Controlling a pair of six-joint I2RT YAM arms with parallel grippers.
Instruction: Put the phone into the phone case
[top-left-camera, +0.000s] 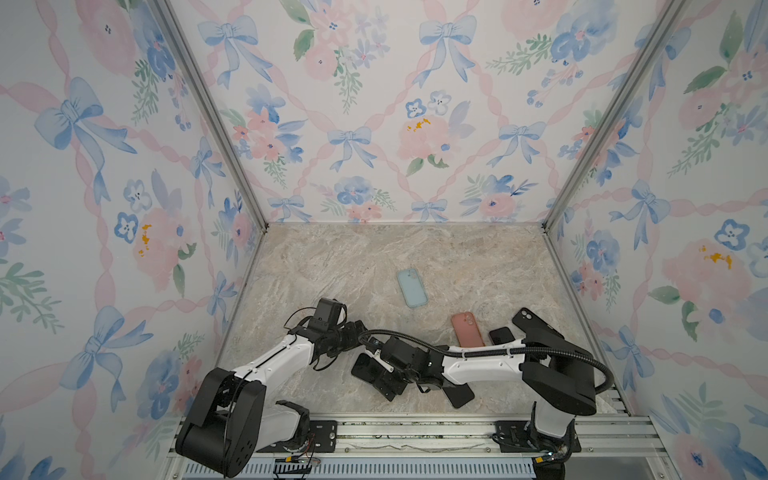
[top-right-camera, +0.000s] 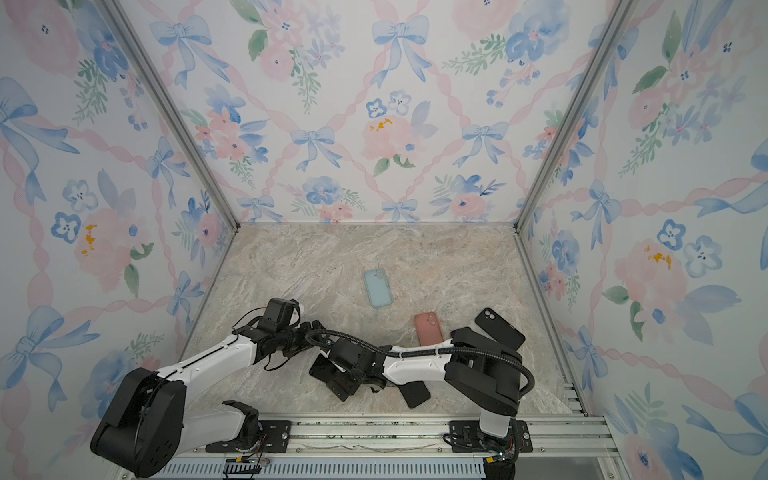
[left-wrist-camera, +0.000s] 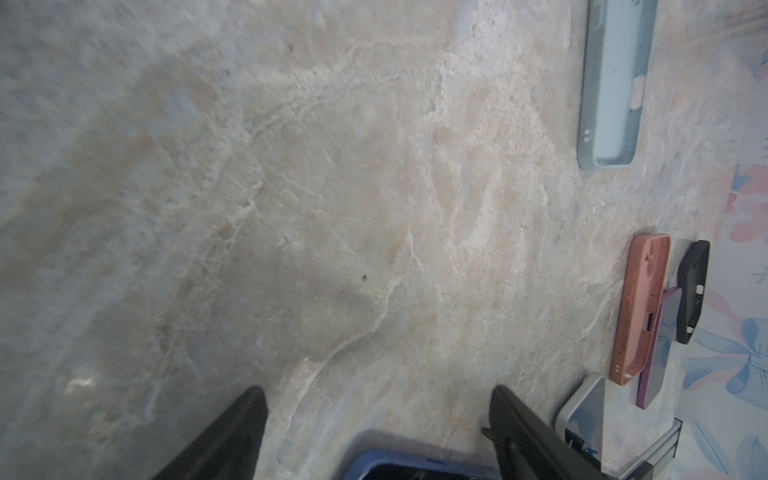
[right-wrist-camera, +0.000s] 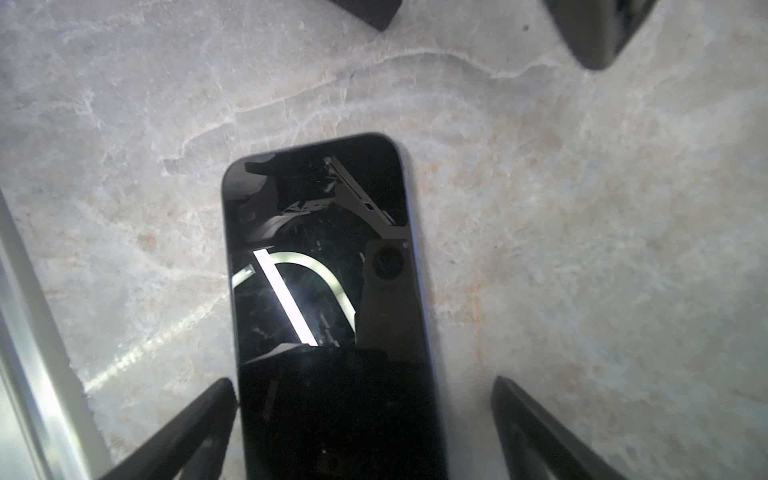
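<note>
A black-screened phone lies face up on the marble table, its end showing in both top views. My right gripper stands open astride it, one finger against its edge and the other apart. My left gripper is open just behind, over bare table, with a blue-rimmed dark corner low between its fingers. A light blue phone case lies mid-table. A pink phone case and a black phone case lie to the right.
A dark phone rests between the pink and black cases. Another flat black slab lies under the right forearm near the front rail. Floral walls close in three sides.
</note>
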